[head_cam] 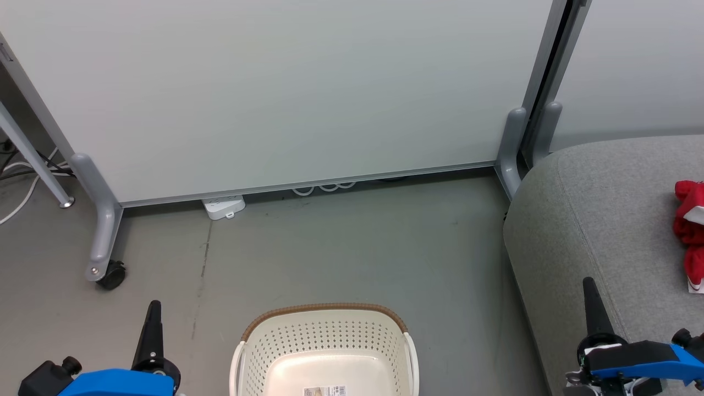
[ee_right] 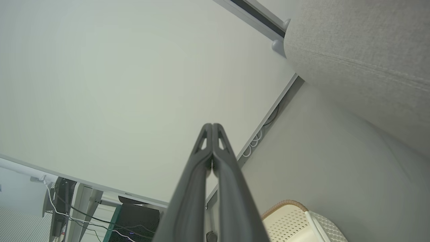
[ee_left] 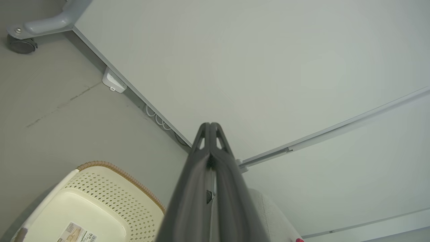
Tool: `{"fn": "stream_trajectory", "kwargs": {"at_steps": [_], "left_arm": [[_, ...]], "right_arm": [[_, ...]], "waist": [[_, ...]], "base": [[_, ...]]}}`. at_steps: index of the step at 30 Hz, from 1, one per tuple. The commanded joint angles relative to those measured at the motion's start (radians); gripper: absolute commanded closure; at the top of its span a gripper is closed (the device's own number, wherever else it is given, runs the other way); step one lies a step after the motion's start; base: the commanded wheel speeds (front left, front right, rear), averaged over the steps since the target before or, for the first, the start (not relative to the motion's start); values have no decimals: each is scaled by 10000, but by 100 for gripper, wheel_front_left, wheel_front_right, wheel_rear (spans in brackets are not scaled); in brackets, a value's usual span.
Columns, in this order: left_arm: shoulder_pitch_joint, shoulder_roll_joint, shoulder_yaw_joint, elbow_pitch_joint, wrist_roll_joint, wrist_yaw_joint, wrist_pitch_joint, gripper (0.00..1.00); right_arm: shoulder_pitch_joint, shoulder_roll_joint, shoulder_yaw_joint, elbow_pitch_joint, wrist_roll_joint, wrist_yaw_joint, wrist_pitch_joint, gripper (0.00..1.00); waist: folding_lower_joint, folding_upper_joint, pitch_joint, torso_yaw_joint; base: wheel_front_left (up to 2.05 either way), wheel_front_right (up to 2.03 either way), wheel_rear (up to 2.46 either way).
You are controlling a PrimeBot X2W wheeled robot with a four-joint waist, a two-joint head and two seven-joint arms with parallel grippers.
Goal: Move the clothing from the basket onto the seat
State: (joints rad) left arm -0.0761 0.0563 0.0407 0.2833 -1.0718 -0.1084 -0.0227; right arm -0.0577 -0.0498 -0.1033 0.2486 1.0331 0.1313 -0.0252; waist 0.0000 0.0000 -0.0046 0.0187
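Note:
The cream basket [head_cam: 324, 335] with a brown rim stands on the floor at the bottom centre, and the part of its inside that shows holds only a barcode label. The red clothing [head_cam: 690, 231] with white trim lies on the grey seat [head_cam: 599, 220] at the right edge. My left gripper [head_cam: 154, 306] is shut and holds nothing, left of the basket. My right gripper [head_cam: 588, 284] is shut and holds nothing, over the seat's front part. Both wrist views show the fingers pressed together: left gripper [ee_left: 210, 125], right gripper [ee_right: 212, 125]. The basket [ee_left: 100, 201] sits lower left in the left wrist view.
A pale wheeled partition [head_cam: 275, 93] stands behind the basket, with a grey leg and caster [head_cam: 110, 273] at left. A white power strip [head_cam: 223, 207] and cable loops lie under its bottom edge. Bare grey floor [head_cam: 352, 247] lies between basket and partition.

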Motion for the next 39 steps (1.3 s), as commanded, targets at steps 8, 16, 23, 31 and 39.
{"fn": "stream_trajectory", "kwargs": {"at_steps": [8, 16, 23, 31, 39], "left_arm": [[-283, 34, 182, -168, -972, -84, 235, 100], [-310, 20, 292, -214, -1744, -114, 443, 100], [-329, 6, 379, -248, -2382, -143, 609, 100], [-333, -6, 450, -278, -2982, -172, 759, 100], [-340, -19, 533, -313, -3627, -176, 936, 100]], "right_arm": [[-303, -13, -37, -109, 1052, -4, 259, 100], [-348, -13, -53, -101, 1878, -5, 447, 100], [-386, -12, -67, -93, 2561, -5, 623, 100], [-433, -11, -79, -87, 3207, -6, 788, 100], [-487, -11, -89, -79, 3899, -6, 961, 100]], "waist": [[0, 0, 10, -24], [0, 0, 19, -47], [0, 0, 28, -68], [0, 0, 36, -88], [0, 0, 46, -112]], "base": [[0, 0, 0], [0, 0, 0], [0, 0, 0], [0, 0, 0], [0, 0, 0]]}}
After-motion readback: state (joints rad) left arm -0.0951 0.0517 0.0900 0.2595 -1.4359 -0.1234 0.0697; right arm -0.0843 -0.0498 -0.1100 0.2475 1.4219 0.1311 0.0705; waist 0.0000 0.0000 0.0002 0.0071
